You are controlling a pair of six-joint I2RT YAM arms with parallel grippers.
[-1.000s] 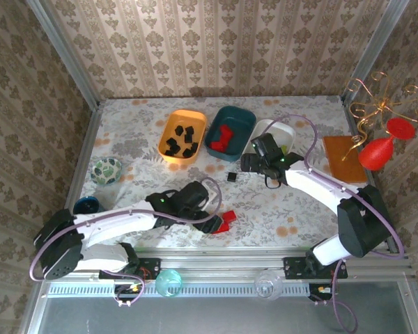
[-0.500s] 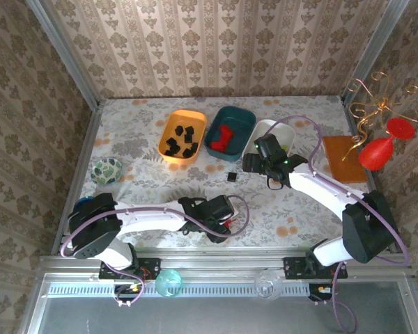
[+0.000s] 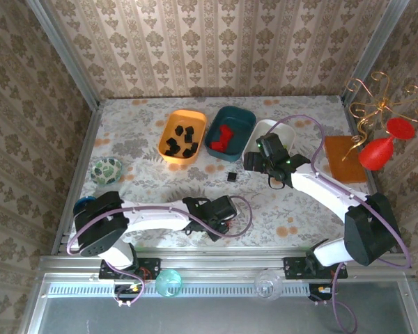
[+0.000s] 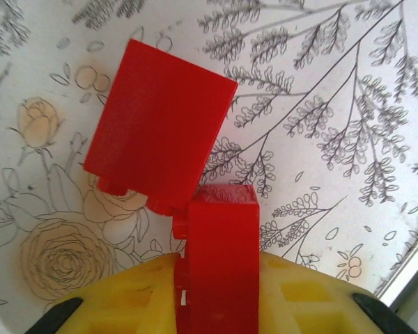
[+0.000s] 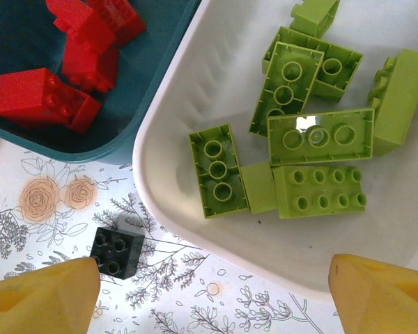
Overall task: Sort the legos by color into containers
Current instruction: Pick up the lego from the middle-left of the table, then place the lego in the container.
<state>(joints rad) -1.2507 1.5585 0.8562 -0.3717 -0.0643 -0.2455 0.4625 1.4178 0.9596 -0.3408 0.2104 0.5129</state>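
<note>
The left gripper [image 4: 219, 292] has its yellow jaws pressed together on a narrow red brick [image 4: 221, 257], which lies on its side between the pads with its far tip poking out past them. Just beyond that tip lies a larger red brick [image 4: 160, 132], flat on the floral tablecloth [image 4: 348, 104]. Its studded edge touches the held brick's corner, though whether the two are caught on each other cannot be told. To do this pick well, the lift probably wants to be straight up and slow, so the neighbour is neither dragged nor flicked. If the neighbour rises too, a small pull back toward the wrist should part them. The held brick belongs in the dark teal tub [image 5: 28, 42], well ahead of the jaws, where other red bricks [image 5: 45, 101] already lie. Letting go low over the middle of that tub should stop the brick bouncing out. The right gripper [image 5: 212, 296] hangs with its jaws spread wide and nothing between them, over the near rim of the white tub [image 5: 188, 83]. Lime-green bricks [image 5: 319, 137] are heaped ahead of its fingertips. A lone black brick [image 5: 117, 252] sits on the cloth just beside the fingertip on the teal-tub side. It belongs in the orange tub [image 3: 168, 132].
</note>
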